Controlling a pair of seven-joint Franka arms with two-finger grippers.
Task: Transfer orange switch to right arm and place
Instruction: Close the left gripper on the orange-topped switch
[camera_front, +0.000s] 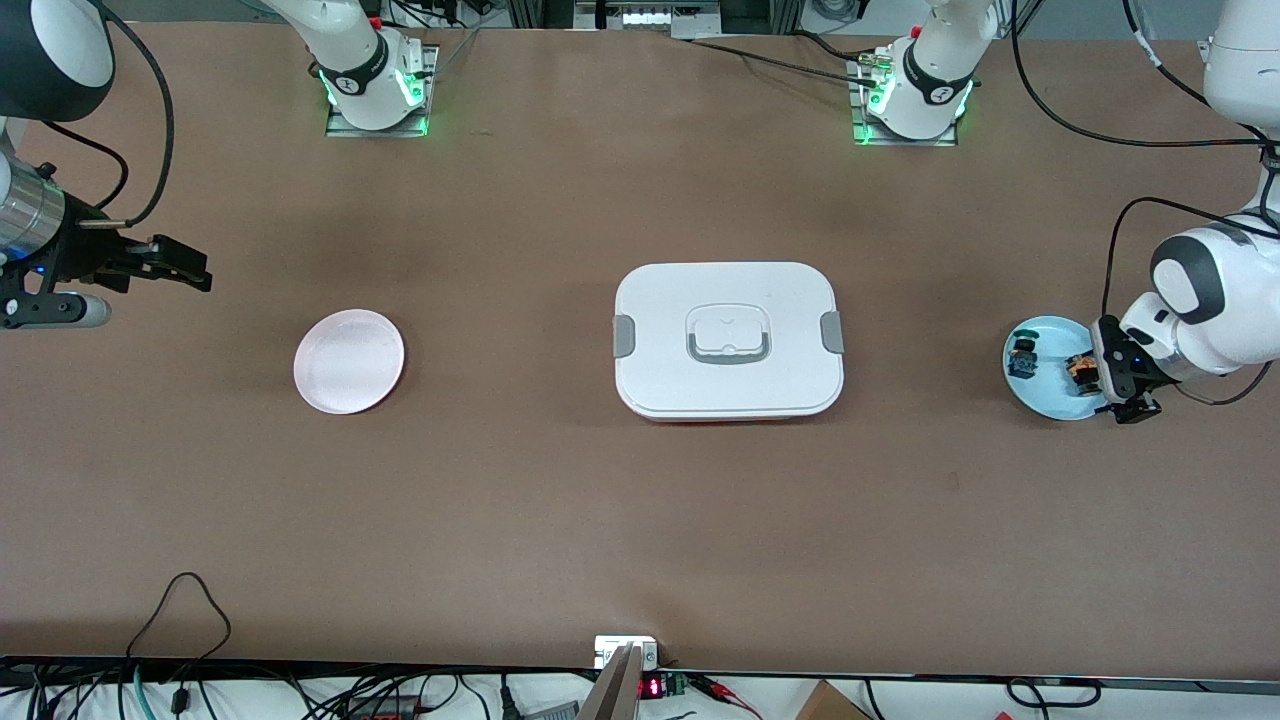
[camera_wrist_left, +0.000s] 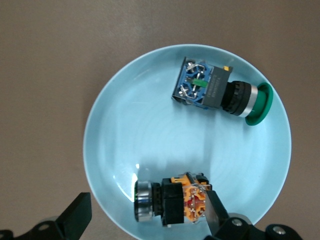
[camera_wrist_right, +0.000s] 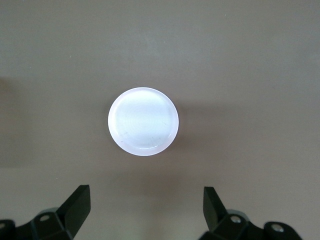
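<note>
Brown table (camera_front: 560, 500) with a white lidded box (camera_front: 728, 340) at the middle. Pink plate (camera_front: 349, 361) sits toward the right arm's end, light blue plate (camera_front: 1050, 400) toward the left arm's end. Right gripper (camera_front: 185, 265) waits up near the pink plate, fingers spread wide, nothing held. Left gripper (camera_wrist_left: 145, 215) is low over the blue plate, jaws wide apart and straddling the orange switch (camera_wrist_left: 172, 202), not clamped on it. The orange switch lies on its side in the blue plate, apart from the green-capped switch (camera_wrist_left: 220, 92) in the same plate.
</note>
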